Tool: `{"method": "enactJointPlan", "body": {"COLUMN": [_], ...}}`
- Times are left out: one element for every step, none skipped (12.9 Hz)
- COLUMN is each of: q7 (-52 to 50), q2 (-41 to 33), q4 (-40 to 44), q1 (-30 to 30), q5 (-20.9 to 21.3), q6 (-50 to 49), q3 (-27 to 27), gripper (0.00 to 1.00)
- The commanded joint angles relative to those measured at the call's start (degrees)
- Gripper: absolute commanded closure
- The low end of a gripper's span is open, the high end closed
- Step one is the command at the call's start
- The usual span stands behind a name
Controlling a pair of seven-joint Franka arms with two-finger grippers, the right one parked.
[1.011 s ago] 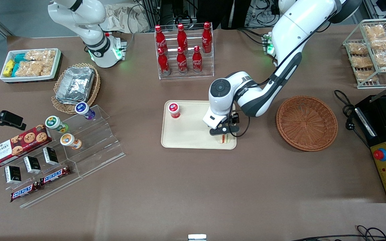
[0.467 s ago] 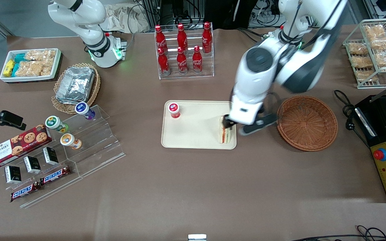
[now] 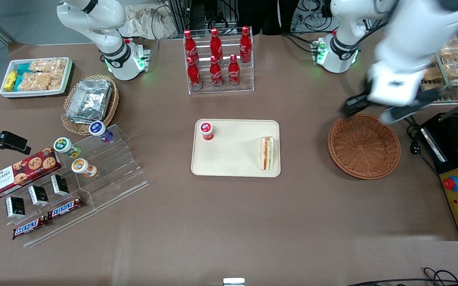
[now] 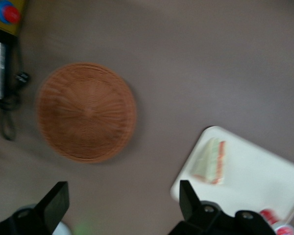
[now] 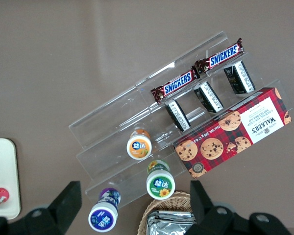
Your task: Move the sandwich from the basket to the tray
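Hovering above the basket (image 3: 364, 146), my gripper (image 3: 388, 107) spread wide and empty; sandwich (image 3: 267, 153) rests on tray (image 3: 233, 159), task looks done.

The tool (image 3: 388, 107) let go of the sandwich (image 3: 267, 153) and went up and away from the tray (image 3: 233, 159). It ended up high over the basket's (image 3: 364, 146) edge, fingers (image 4: 56, 203) wide apart. The sandwich was left lying alone by the tray's edge.
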Motion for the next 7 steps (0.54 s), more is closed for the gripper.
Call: {"method": "enactJointPlan", "body": {"q7": [19.1,24.5,27.9,28.8,29.2,29.7,29.0], "q2": [-7.1,-8.7,-9.6,-9.3,-8.7,-7.2,-5.8], "q4": [-4.3,-5.4,-6.6,-6.3,-5.3,-3.6,-2.5], "q1": [0.1,0.4,1.8,3.6,4.8,4.9,4.8], "q5": [-1.8,-1.8,-1.7,-1.7,-2.0,-2.7,-2.8], "q6": [-3.5,-4.0,-4.2,-4.2,-4.2,-4.2,-4.2], "q3": [8.5,10.7,11.5,11.2,11.1,11.2,11.1], "gripper": [0.0,0.0,0.0,0.0,0.0,0.0,0.0]}}
